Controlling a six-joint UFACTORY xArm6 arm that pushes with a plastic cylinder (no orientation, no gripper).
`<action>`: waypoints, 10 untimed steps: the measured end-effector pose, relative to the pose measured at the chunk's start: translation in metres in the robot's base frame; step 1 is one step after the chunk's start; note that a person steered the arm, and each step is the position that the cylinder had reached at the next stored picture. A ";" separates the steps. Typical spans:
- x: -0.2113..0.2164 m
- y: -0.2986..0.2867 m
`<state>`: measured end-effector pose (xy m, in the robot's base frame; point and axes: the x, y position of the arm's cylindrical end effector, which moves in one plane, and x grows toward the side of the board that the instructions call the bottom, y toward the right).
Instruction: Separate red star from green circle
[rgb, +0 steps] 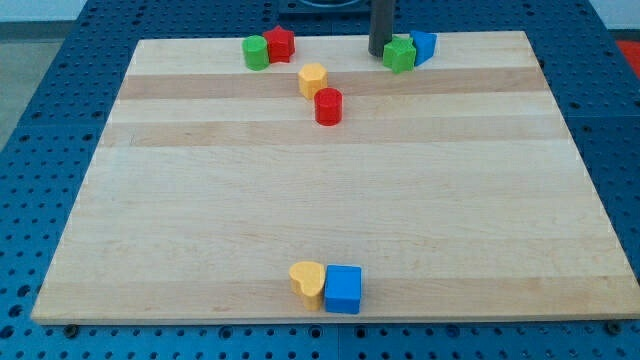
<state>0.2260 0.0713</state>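
Blue cube (343, 288) nearest; red star (279, 43) touching green circle (256, 52), well left of my tip (378, 53); no jaws.

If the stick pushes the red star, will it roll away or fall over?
Probably neither. The red star looks squat with a flat top, so it should slide over the smooth wooden board, maybe turning a bit. It touches the green circle, which might get dragged along. My tip is off to the view's right.

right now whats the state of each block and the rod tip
my tip: beside green star block's left
green star block: touching blue block
red star block: touching green circle block
yellow block: just above red cylinder block
yellow heart block: touching blue cube block
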 end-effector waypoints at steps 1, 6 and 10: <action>-0.009 -0.012; -0.021 -0.184; 0.128 -0.159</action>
<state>0.3544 -0.0878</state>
